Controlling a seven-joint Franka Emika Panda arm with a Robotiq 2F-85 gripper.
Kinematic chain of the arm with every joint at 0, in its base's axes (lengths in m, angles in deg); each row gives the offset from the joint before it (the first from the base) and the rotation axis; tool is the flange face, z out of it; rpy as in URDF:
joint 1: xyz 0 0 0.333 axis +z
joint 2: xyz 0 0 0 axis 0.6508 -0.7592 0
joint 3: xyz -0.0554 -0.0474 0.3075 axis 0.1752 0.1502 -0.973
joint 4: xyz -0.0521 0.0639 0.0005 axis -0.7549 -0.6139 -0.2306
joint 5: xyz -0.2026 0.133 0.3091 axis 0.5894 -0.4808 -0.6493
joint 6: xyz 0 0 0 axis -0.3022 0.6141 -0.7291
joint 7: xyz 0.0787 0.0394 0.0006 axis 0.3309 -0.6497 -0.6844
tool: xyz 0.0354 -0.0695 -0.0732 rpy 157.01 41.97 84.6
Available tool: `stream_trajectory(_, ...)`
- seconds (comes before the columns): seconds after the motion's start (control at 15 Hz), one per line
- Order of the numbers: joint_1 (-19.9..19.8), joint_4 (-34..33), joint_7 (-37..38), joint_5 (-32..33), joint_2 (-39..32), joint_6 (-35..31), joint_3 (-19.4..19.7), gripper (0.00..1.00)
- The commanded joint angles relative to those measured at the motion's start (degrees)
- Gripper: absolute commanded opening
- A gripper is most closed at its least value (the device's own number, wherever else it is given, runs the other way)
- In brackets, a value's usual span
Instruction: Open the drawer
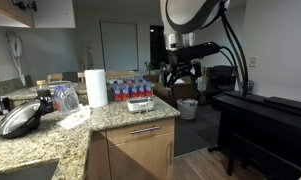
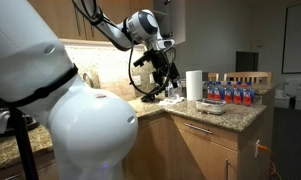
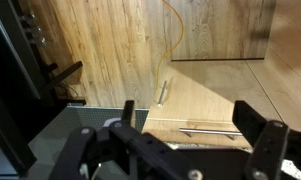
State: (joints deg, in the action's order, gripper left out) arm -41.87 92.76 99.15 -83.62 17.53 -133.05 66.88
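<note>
The drawer (image 1: pixel 140 134) is a shallow light-brown wood front just under the granite counter, and it is shut. Its silver bar handle (image 1: pixel 146 129) lies horizontal. In the wrist view the same drawer front (image 3: pixel 165 127) and its handle (image 3: pixel 212 130) lie below, between my two black fingers (image 3: pixel 127 112). My gripper (image 3: pixel 190 122) is open with nothing in it. In both exterior views the gripper (image 1: pixel 180 73) (image 2: pixel 162 76) hangs in the air above and away from the counter's end, clear of the drawer.
On the granite counter (image 1: pixel 100 120) stand a paper towel roll (image 1: pixel 96 87), water bottles (image 1: pixel 130 88), a small dish (image 1: pixel 140 104) and a dark pan lid (image 1: pixel 20 118). A taller cabinet door with an upright handle (image 3: pixel 162 92) is below the drawer. A black piano (image 1: pixel 265 125) stands opposite.
</note>
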Motion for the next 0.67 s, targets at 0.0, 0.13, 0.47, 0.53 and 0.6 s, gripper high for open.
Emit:
stream_trajectory(0.0,1.8,-0.1,0.8,1.0,-0.4,0.2,1.6,1.00)
stream_trajectory(0.13,1.8,-0.1,0.8,1.0,-0.4,0.2,1.6,1.00)
stream_trajectory(0.47,2.3,1.3,1.5,0.8,0.2,-1.3,1.1,1.00)
stream_trajectory(0.53,2.9,2.2,1.8,0.6,0.4,-1.8,0.8,1.00)
stream_trajectory(0.6,3.6,3.3,2.3,0.4,0.3,-2.4,0.3,1.00)
